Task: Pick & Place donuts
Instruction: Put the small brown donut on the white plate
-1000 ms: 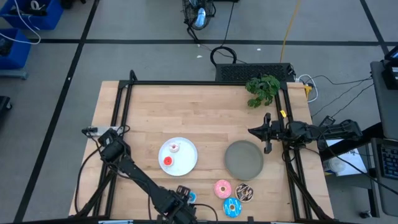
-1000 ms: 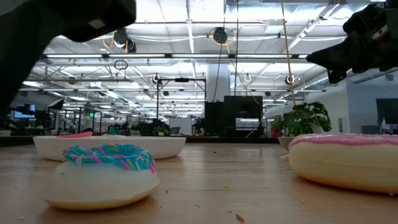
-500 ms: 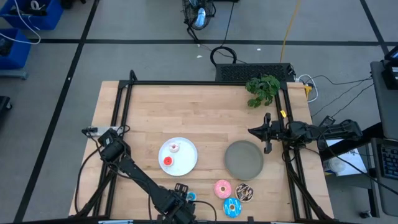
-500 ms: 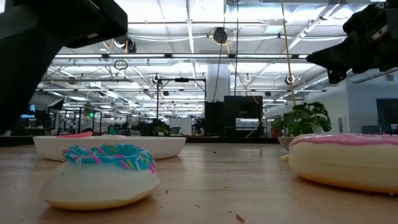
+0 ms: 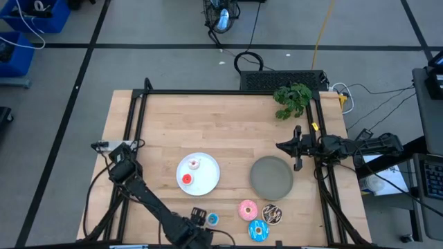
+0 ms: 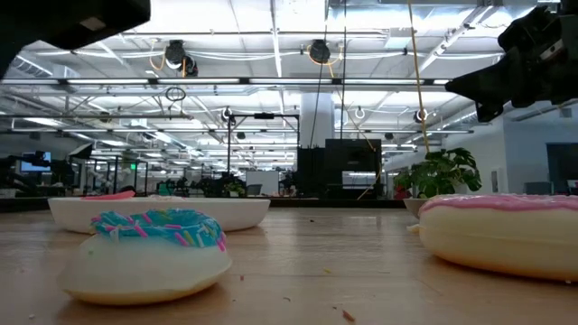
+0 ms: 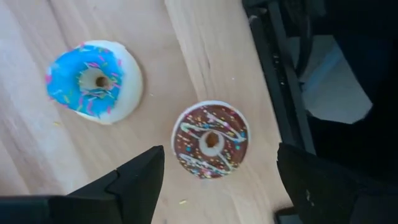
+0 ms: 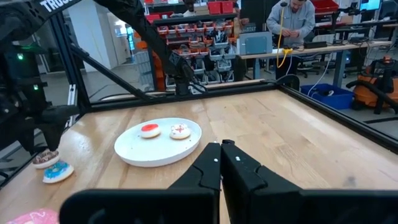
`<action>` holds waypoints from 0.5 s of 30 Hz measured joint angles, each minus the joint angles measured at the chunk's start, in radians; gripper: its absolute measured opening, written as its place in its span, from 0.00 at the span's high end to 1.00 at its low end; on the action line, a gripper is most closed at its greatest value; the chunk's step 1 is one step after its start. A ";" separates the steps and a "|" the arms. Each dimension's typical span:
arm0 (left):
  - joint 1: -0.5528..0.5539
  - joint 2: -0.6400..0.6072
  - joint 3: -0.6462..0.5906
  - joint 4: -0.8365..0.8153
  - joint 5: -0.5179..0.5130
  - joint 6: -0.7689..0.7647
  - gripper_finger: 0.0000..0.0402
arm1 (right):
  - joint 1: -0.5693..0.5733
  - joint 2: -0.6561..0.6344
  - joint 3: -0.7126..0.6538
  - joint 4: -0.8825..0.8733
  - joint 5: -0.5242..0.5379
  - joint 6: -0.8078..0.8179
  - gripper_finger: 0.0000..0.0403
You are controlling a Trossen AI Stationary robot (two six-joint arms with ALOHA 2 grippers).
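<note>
My left gripper (image 7: 217, 186) is open and hovers over the table's near edge, above a small brown sprinkled donut (image 7: 210, 140). A small blue donut (image 7: 93, 81) lies flat beside it. In the high view my left gripper (image 5: 196, 220) covers the brown one and stands just left of the small blue donut (image 5: 212, 218). The white plate (image 5: 208, 181) carries a small red donut (image 5: 186, 180) and a whitish one (image 5: 194, 164). Large pink (image 5: 247, 209), chocolate (image 5: 271, 214) and blue (image 5: 258, 230) donuts lie flat on the wood. My right gripper (image 5: 291, 146) waits shut at the right edge.
The grey plate (image 5: 271, 177) sits right of the white plate, with nothing on it. A potted plant (image 5: 293, 99) stands at the far right corner. A black frame rail (image 7: 283, 81) runs just past the near edge by the brown donut. People work beyond the table in the right wrist view.
My left gripper has drawn slightly toward the table's left, so the small blue donut now shows more fully in the high view. The donuts have stayed where they were.
</note>
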 joint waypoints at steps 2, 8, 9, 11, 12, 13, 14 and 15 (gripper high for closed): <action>0.003 0.000 0.000 -0.003 -0.017 -0.001 0.23 | 0.000 0.003 0.000 0.000 0.000 0.002 1.00; 0.015 0.000 0.000 -0.004 -0.016 -0.014 0.23 | 0.000 0.024 0.000 0.001 0.000 0.017 1.00; 0.018 0.007 0.000 0.003 -0.001 -0.008 0.23 | 0.000 0.028 0.000 0.001 0.000 0.017 1.00; 0.022 0.018 0.000 0.002 0.021 -0.006 0.23 | 0.000 0.037 0.000 0.001 -0.001 0.017 1.00; 0.022 0.031 0.000 0.002 0.028 -0.007 0.23 | 0.000 0.041 0.000 0.001 0.000 0.017 1.00; 0.024 0.043 0.000 0.003 0.040 -0.009 0.23 | 0.000 0.044 0.000 0.003 -0.001 0.017 1.00; 0.026 0.052 -0.001 0.002 0.045 -0.008 0.23 | 0.000 0.045 0.000 0.001 -0.001 0.012 1.00; 0.027 0.060 -0.001 0.001 0.044 -0.006 0.23 | 0.000 0.046 0.000 0.001 -0.001 0.008 1.00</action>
